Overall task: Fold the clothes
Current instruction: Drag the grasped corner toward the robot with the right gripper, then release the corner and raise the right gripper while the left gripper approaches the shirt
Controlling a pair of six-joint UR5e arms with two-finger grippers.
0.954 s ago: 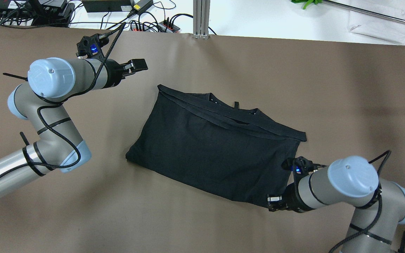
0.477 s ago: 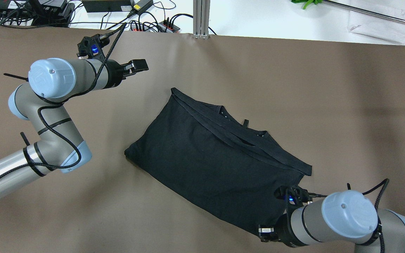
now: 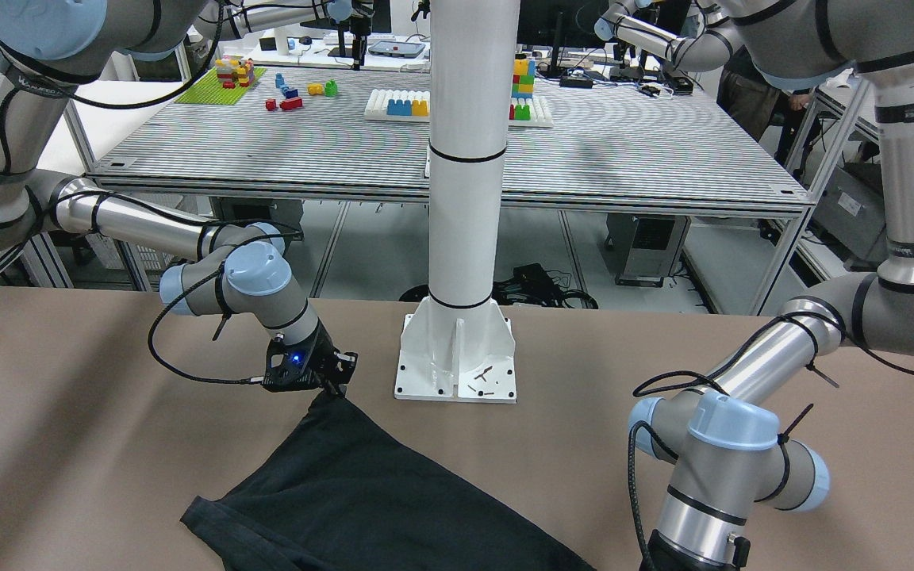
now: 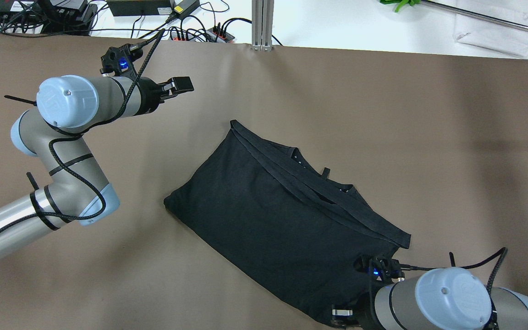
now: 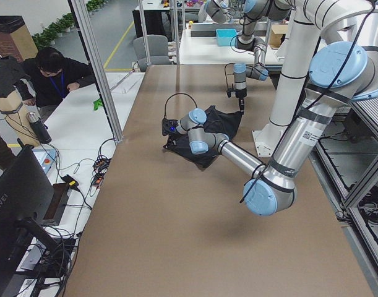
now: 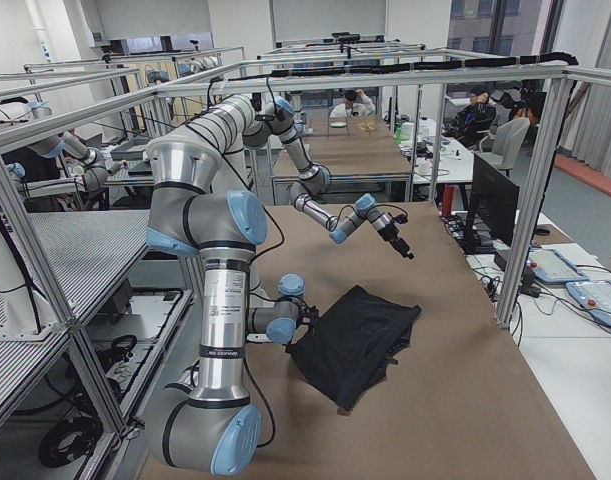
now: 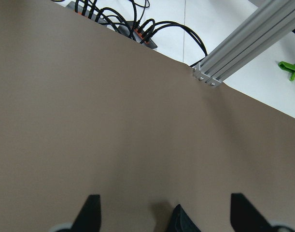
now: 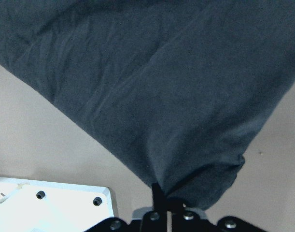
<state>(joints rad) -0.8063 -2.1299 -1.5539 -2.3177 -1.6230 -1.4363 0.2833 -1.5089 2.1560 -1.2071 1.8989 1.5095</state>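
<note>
Two fingers of the right gripper [image 3: 333, 385] are pinched tight on one corner of the dark garment [image 4: 282, 215], and in the right wrist view we see the cloth bunch into a small knot where they grip it. From that corner the fabric fans out in shallow creases, raised slightly at the grip and lying on the brown table [image 4: 429, 137] further out. We find the corner just beside the base plate [image 3: 457, 361] of the white pillar [image 3: 465, 159], on the robot's near side of the table. From above, the garment lies folded in a rough rectangle set diagonally across the middle of the table, one end towards the far left and the held end at the near right. Its hemmed bands and neckline run along the far long edge. We see the left gripper [image 4: 180, 85] well apart from the cloth, above bare table at the far left, its fingers spread wide with nothing between them. Past it, the left wrist view shows the table's far edge, black cables [image 7: 113, 19] and an aluminium post [image 7: 244, 43].
</note>
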